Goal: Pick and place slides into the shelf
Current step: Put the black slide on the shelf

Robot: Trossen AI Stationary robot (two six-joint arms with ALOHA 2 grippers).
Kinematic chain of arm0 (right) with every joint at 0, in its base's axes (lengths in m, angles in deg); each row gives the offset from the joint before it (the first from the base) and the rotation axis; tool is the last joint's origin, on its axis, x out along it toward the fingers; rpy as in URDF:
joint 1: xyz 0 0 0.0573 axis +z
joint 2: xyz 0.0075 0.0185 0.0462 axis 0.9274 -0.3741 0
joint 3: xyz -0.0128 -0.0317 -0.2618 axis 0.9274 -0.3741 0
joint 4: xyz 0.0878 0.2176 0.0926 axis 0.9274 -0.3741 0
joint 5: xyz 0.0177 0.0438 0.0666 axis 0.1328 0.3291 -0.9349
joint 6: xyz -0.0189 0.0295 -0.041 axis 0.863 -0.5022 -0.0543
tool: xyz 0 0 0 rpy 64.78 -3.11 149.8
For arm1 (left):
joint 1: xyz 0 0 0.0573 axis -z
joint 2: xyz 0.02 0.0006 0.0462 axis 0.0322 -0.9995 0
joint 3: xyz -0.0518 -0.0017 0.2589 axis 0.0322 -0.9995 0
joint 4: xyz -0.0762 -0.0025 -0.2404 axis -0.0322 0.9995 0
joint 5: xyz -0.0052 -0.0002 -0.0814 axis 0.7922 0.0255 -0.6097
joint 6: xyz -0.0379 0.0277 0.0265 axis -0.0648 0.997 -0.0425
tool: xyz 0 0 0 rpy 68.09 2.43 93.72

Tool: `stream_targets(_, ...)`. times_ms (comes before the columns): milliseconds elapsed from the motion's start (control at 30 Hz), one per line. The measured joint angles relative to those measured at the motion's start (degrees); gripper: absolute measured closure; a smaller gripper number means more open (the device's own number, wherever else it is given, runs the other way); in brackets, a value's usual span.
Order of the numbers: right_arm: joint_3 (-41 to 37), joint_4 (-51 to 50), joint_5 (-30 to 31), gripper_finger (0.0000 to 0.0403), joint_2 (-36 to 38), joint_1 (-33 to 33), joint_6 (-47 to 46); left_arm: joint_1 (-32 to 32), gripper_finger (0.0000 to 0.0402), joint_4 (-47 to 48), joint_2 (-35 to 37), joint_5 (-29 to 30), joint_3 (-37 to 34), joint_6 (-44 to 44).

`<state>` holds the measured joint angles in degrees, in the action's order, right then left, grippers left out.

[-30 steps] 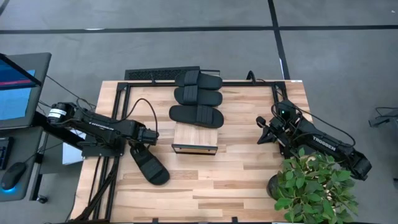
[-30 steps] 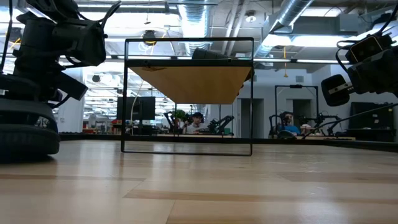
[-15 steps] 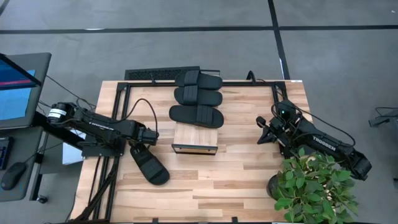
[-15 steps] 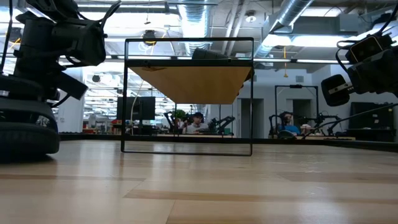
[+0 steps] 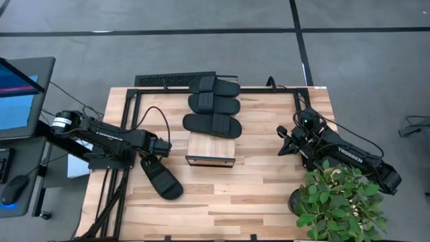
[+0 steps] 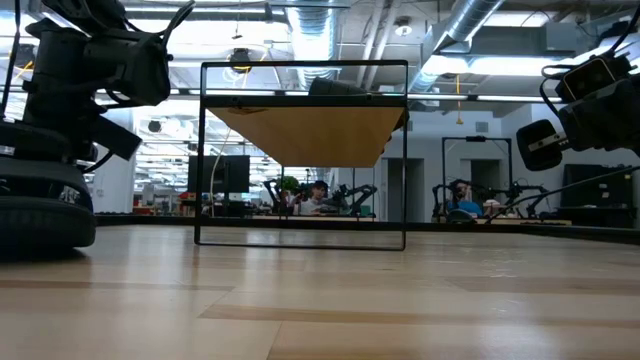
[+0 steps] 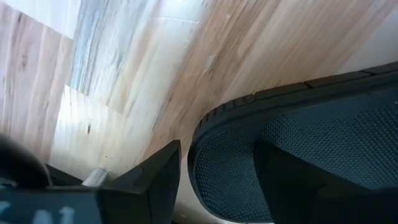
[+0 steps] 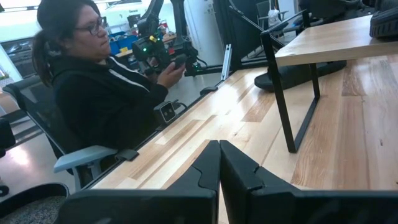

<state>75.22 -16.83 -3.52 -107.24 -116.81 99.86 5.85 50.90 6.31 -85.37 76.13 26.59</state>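
Three black slides lie in a row at the table's far middle (image 5: 215, 86), (image 5: 213, 104), (image 5: 212, 125). The nearest of them shows on the far part of the light-wood shelf's top (image 5: 210, 149), (image 6: 335, 88). Another slide (image 5: 161, 178) lies flat on the table left of the shelf. My left gripper (image 5: 150, 159) points down over that slide's far end, open, one finger (image 7: 152, 180) outside the rim and one (image 7: 292, 180) over the footbed. My right gripper (image 5: 282, 146) waits at the right, level and shut. My left gripper stands astride the end rim (image 7: 202, 134) of the slide from above, one finger outside the sole and one over the dotted footbed. Whether either finger touches the slide, I cannot tell. The slide lies flat on the table.
A potted plant (image 5: 339, 202) stands at the table's near right corner, beside my right arm. A black metal frame (image 5: 168, 82) runs along the far edge. A person (image 8: 99, 93) sits beyond the table's near edge. Bare wood lies in front of the shelf.
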Motion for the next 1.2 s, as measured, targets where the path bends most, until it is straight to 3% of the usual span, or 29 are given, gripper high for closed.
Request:
stream_targets(167,0.0,0.0,0.0,0.0403,0.0,0.0,0.0,0.0,0.0244,0.0,0.0,-1.7,0.0,1.8)
stream_targets(433,0.0,0.0,0.0,0.0403,0.0,0.0,0.0,0.0,0.0386,1.4,0.0,-2.7,0.0,-2.8)
stream_targets(633,0.0,0.0,0.0,0.0403,0.0,0.0,0.0,0.0,0.0396,1.0,0.0,-3.0,0.0,2.1)
stream_targets(1200,0.0,0.0,0.0,0.0403,0.0,0.0,0.0,0.0,0.0377,0.5,0.0,-2.3,0.0,-1.1)
